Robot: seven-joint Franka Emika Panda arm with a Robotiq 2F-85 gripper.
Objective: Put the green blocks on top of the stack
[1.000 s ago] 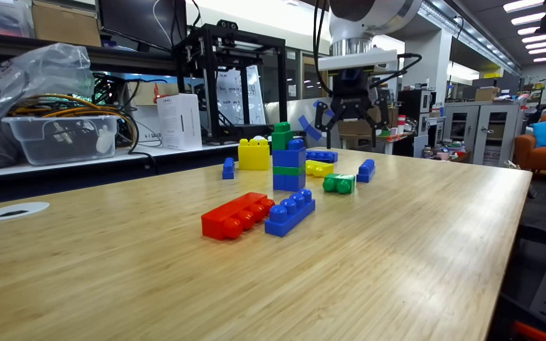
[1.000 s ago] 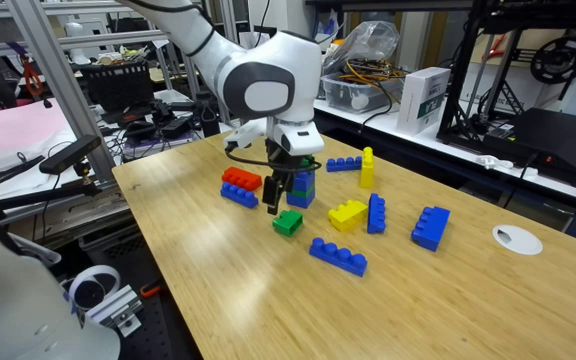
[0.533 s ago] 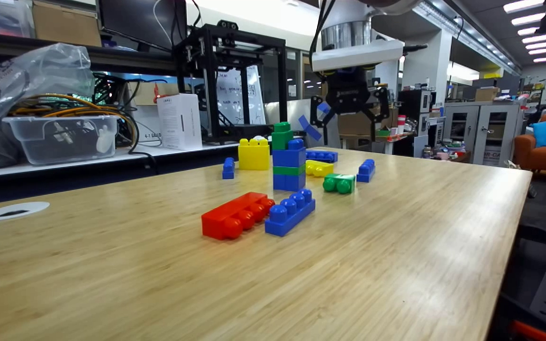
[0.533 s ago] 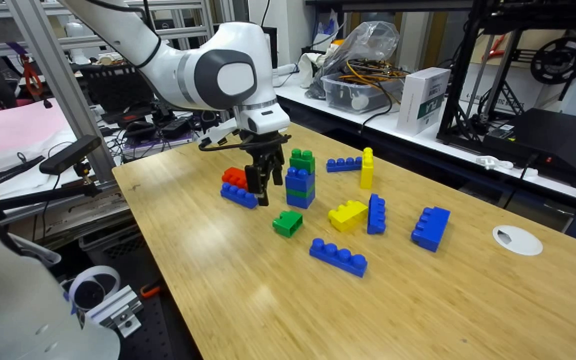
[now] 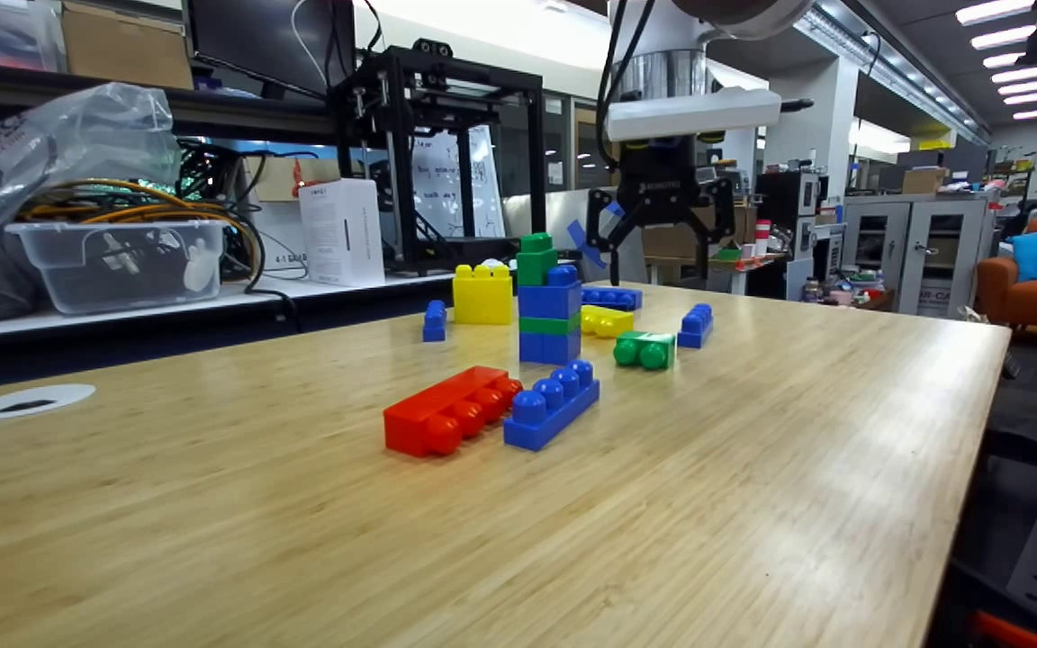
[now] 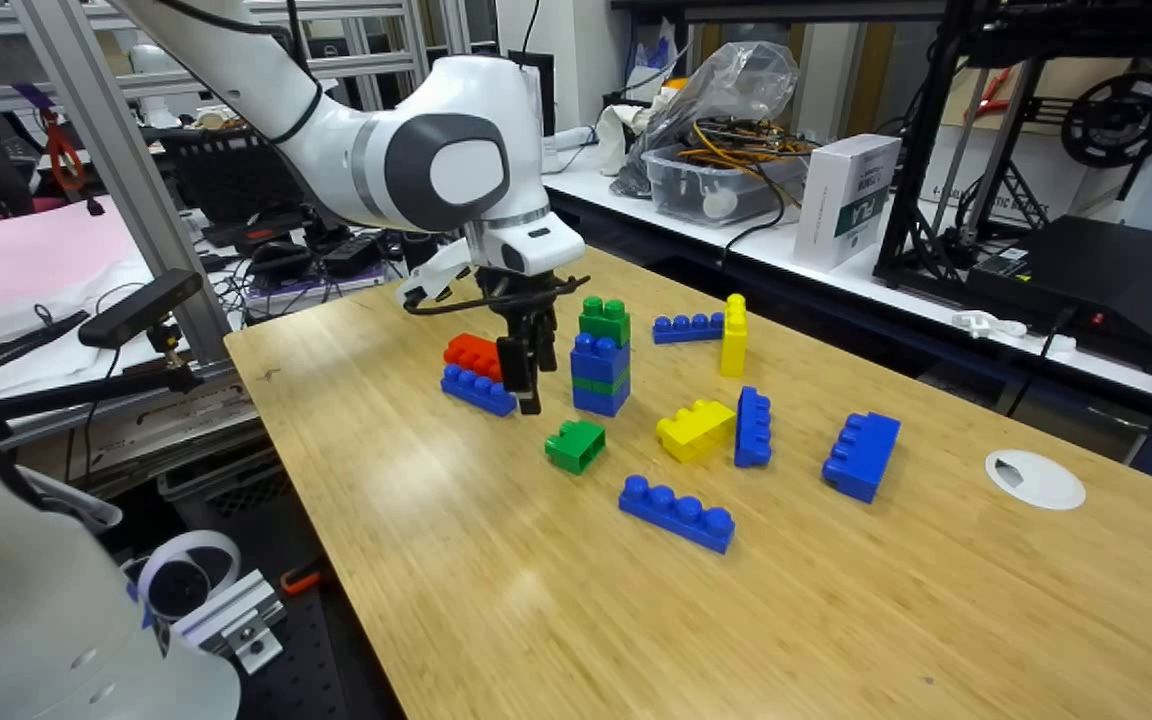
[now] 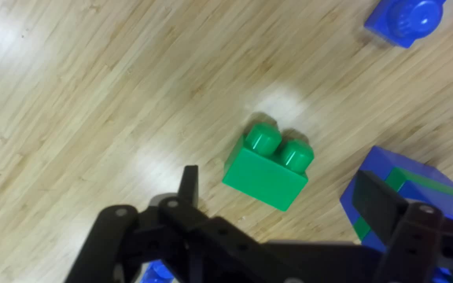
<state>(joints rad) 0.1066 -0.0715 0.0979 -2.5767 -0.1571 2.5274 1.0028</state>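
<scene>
A loose green block (image 5: 644, 349) lies on its side on the table, studs sideways; it also shows in an exterior view (image 6: 576, 446) and the wrist view (image 7: 266, 177). The stack (image 6: 600, 372) stands upright beside it, in blue and green layers. Another green block (image 6: 604, 320) sits upright on part of the stack's top, with blue studs bare beside it. My gripper (image 5: 659, 268) is open and empty, pointing down above the table. In the wrist view its fingers (image 7: 189, 184) stand wide on either side of the loose green block, and the right one overlaps the stack (image 7: 383, 161).
A red brick (image 6: 471, 354) and a long blue brick (image 6: 478, 390) lie on the stack's far side from the yellow brick (image 6: 696, 430). Other blue bricks (image 6: 678, 514) and an upright yellow brick (image 6: 733, 336) stand around. The table edge (image 5: 978, 459) runs at right.
My open gripper has moved away from in front of the stack, which now shows fully in an exterior view. It has then straightened and lowered slightly. The bricks have not moved.
</scene>
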